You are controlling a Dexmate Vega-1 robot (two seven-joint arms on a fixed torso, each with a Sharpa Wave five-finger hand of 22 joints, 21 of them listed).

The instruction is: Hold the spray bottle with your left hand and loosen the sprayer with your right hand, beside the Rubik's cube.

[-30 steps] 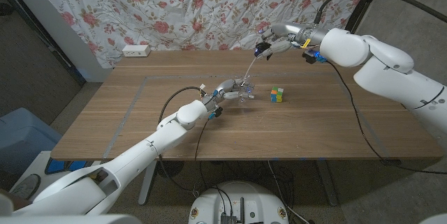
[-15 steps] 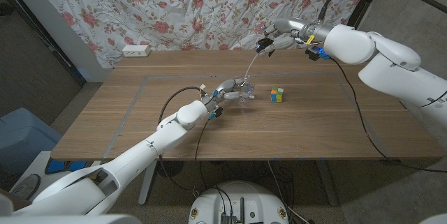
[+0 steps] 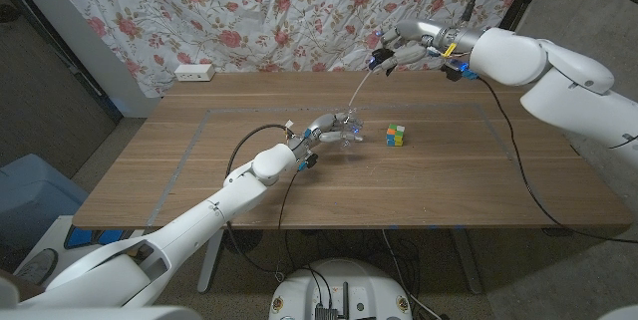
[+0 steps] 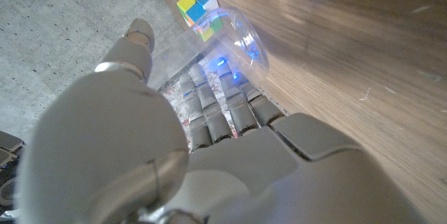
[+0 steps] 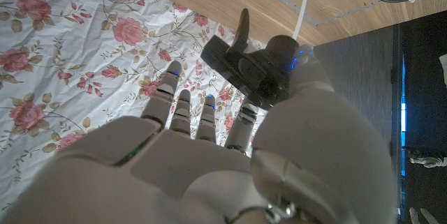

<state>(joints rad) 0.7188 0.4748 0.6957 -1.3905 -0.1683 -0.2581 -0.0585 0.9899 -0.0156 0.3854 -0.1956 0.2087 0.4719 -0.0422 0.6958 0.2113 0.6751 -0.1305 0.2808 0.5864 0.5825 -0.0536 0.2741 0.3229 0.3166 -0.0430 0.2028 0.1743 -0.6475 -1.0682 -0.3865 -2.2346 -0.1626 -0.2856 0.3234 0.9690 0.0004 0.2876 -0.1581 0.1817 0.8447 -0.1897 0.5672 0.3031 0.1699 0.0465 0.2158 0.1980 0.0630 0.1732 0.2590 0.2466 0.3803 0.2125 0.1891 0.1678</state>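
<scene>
Even indoor light, soft shadows, wrist views blurred close up

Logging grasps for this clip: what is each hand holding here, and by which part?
The left hand grips the clear spray bottle around its body. The right hand holds the black sprayer by its head, lifted off, tube trailing.

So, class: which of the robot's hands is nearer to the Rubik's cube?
Left. The left hand grips the clear bottle above the table just beside the Rubik's cube. The right hand holds the black sprayer raised well above it, toward the curtain.
</scene>
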